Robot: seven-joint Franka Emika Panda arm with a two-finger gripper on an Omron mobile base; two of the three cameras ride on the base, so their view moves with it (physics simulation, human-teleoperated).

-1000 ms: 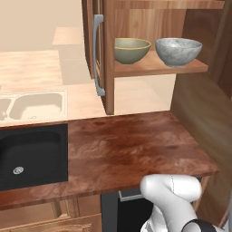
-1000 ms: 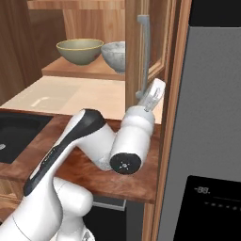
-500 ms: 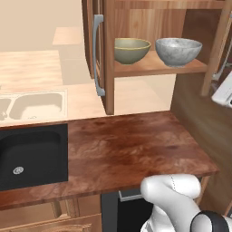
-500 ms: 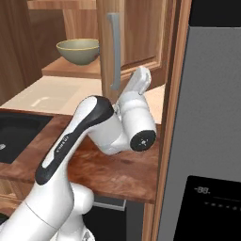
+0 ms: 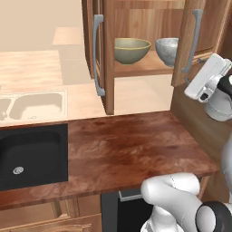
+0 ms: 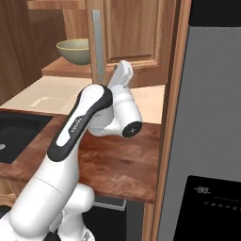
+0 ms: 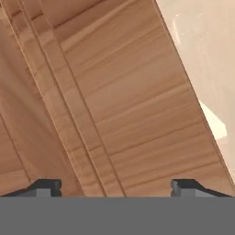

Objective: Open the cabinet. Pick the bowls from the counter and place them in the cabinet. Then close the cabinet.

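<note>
While spread wide, gripper (image 7: 114, 186) faces cabinet door (image 7: 137, 114) close up.

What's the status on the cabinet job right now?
Gripper open, empty, at right door. Both bowls on cabinet shelf. Left door wide open, right half closed. Nothing in the way.

Wooden shelf (image 5: 145, 68) inside the wall cabinet (image 5: 108, 59) carried both bowls: olive-yellow bowl (image 5: 131, 49) toward the left, glossy white-grey bowl (image 5: 168, 50) to its right, partly hidden behind the right door's edge. Both sat upright, near each other, not touching. Below, the dark reddish-brown counter (image 5: 131, 149) showed bare mottled wood, with the black sink (image 5: 31, 156) set into its left part.
</note>
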